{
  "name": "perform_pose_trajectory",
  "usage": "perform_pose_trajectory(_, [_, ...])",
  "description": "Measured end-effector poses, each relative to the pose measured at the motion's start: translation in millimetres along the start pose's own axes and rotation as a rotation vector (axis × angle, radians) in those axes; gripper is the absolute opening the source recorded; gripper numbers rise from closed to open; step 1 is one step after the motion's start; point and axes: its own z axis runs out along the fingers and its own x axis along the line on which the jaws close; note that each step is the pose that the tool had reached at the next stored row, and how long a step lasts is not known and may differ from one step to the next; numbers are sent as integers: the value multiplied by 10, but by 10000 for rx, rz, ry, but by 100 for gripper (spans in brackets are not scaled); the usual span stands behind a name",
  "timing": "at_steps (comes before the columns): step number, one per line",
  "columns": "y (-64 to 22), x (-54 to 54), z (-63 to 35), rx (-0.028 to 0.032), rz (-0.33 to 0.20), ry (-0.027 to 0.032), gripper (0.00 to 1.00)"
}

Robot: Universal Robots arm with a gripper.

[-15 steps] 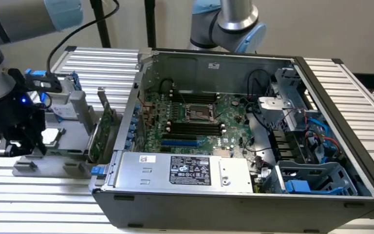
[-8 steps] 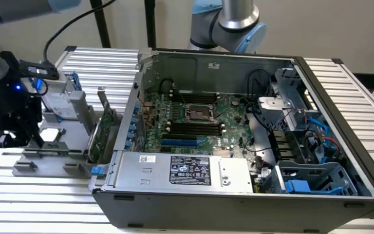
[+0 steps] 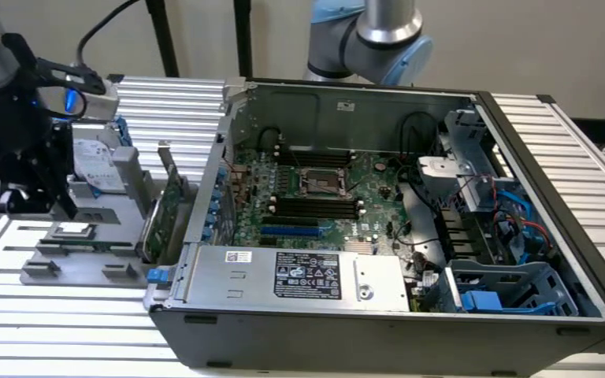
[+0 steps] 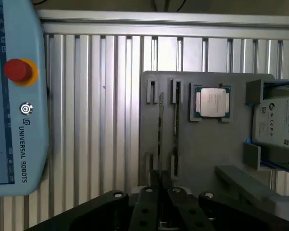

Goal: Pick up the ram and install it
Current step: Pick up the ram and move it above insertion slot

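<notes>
gripper [image 4: 160, 182]: far left of the exterior view, low over the gray holder [image 3: 84, 250]; closed | ram [image 4: 160, 126]: edge-on in a holder slot, one end at the gripper | computer case [image 3: 387, 335]: centre-right, lid off

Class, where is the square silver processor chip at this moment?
In the wrist view, the processor chip sits in a recess on the grey holder plate, between the plate's narrow slots and the hard drive.
</notes>
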Motion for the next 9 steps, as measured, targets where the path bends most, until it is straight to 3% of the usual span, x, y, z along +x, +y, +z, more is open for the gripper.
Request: perform_pose_trajectory(9, [-368,-6,-416,-1,-8,-83,0])
